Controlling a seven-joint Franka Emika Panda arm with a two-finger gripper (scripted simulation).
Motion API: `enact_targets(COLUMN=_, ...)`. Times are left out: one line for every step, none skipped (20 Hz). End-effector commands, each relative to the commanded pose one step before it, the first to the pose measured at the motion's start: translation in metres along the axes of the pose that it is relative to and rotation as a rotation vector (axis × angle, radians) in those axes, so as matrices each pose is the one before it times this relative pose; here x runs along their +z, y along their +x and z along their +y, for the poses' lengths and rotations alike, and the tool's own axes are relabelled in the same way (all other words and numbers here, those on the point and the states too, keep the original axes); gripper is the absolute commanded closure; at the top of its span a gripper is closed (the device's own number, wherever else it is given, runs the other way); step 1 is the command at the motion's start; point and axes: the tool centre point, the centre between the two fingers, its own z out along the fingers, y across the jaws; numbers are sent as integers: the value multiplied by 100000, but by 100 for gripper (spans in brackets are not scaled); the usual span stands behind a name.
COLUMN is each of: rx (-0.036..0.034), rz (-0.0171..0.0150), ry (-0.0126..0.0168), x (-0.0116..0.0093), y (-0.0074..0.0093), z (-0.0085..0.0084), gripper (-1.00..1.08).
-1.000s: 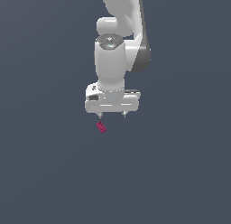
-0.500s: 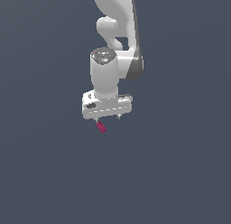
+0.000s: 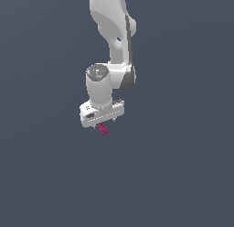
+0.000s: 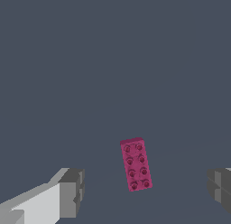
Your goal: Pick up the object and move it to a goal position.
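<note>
The surface (image 3: 183,175) is a plain, dark slate-grey plane. One small magenta-pink block (image 4: 136,164) lies flat on it, two rows of round studs facing up.

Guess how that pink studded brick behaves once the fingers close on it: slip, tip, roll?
The pink brick looks rigid, so it probably won't deform. Its flat long sides suit the open gripper's pads, though it lies slightly skewed between them and may twist on closing. Lying flat with boxy edges, it's unlikely to roll or tip.

Open room around block (image 4: 136,165), between pincer (image 4: 146,196) fingers.
</note>
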Motion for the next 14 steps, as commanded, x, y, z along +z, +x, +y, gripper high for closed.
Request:
enact_targets(rx=-5162, rz=-708, ry=451, x=1207, y=-747, z=290, gripper=-92)
enact_targets(rx=-1725, rz=-244, ry=182, x=415, y=-267, z=80, gripper=-92)
enact_targets(rx=-1606, rz=-220, ry=178, x=385, y=-250, z=67, gripper=-92)
enact_targets(rx=-1488, rz=-198, ry=172, x=356, y=-233, z=55, gripper=-92)
enact_targets(rx=-1370, rz=-177, ry=164, x=327, y=-215, z=45, gripper=-92)
enact_targets(rx=-1250, rz=-157, ry=155, x=297, y=-197, z=37, gripper=-92)
enact_targets(rx=-1132, rz=-138, ry=144, x=268, y=-179, z=29, gripper=-92)
enact_targets(rx=-1013, rz=-120, ry=132, x=240, y=-160, z=23, gripper=-92)
enact_targets(rx=-894, rz=-103, ry=119, x=211, y=-142, z=18, gripper=-92)
enact_targets(rx=-774, rz=-87, ry=105, x=182, y=-123, z=14, gripper=-92)
enact_targets(rx=-654, rz=-72, ry=90, x=154, y=-105, z=11, gripper=-92)
enact_targets(rx=-535, rz=-58, ry=74, x=126, y=-86, z=8, gripper=-92)
enact_targets(rx=-419, rz=-45, ry=59, x=98, y=-66, z=4, gripper=-92)
enact_targets(rx=-296, rz=-31, ry=42, x=70, y=-48, z=4, gripper=-92)
